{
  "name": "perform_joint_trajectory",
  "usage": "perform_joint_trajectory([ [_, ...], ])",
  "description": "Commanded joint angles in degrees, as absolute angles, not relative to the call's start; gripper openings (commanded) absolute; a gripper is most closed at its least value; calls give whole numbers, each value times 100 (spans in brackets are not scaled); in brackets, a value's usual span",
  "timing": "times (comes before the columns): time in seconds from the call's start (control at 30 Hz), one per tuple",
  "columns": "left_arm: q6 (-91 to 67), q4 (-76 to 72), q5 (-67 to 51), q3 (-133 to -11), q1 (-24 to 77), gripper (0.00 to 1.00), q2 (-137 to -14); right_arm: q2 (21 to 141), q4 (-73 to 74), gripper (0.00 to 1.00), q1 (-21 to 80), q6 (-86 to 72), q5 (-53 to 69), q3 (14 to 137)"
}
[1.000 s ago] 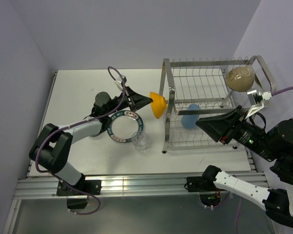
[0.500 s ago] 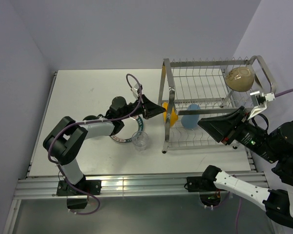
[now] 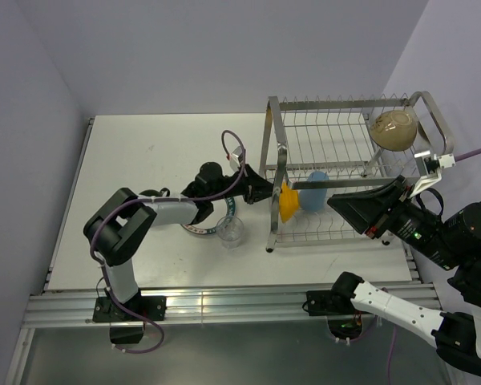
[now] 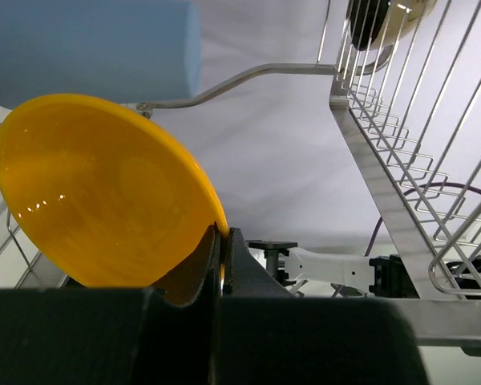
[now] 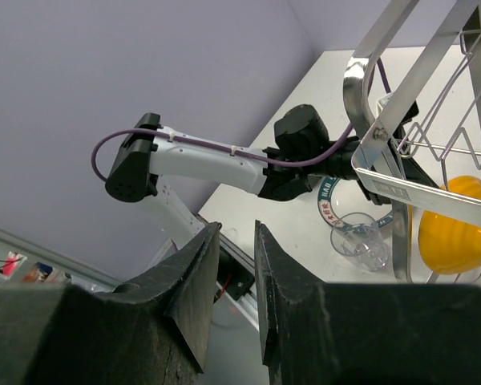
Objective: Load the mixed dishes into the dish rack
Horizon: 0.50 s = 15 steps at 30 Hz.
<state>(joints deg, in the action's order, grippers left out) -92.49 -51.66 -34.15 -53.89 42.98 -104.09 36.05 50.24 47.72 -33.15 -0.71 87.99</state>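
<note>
My left gripper [image 3: 268,192] is shut on the rim of the small orange bowl [image 3: 289,201], held on edge inside the left end of the dish rack's [image 3: 274,144] lower tier. In the left wrist view the jaws [image 4: 222,233] pinch the bowl [image 4: 96,192] just below the light blue tumbler [image 4: 88,40]. The tumbler [image 3: 313,191] lies in the lower tier. A beige bowl [image 3: 394,128] sits on the upper tier. My right gripper [image 3: 332,204] hovers at the rack's front, slightly open and empty [image 5: 236,228]. The clear glass [image 3: 230,231] and white plate [image 3: 194,228] rest on the table.
The left arm lies over most of the plate. The glass [image 5: 361,241] stands close to the rack's front left post [image 5: 401,241]. Rack wires and a steel rail [image 4: 369,152] surround the left gripper. The table's near edge rail [image 3: 224,301] runs along the bottom.
My left arm has carried the orange bowl rightward, from outside the rack's left end into the lower tier beside the tumbler. The right arm has barely moved.
</note>
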Motion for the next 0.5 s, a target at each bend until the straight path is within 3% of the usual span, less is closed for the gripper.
perform_joint_trajectory([
  [0.0,-9281,-5012,-3419,-5748,4359,0,-10406,3533,4957,31,4764,-3287,-149,8851],
  [0.3,-9299,-3622,-3252,-5906,4456,0,-10362,3542,4913,30,4755,-3278,-150,8833],
  [0.47,-9386,-3620,-3190,-5915,4500,0,-10424,3533,4878,29,4755,-3243,-114,8807],
])
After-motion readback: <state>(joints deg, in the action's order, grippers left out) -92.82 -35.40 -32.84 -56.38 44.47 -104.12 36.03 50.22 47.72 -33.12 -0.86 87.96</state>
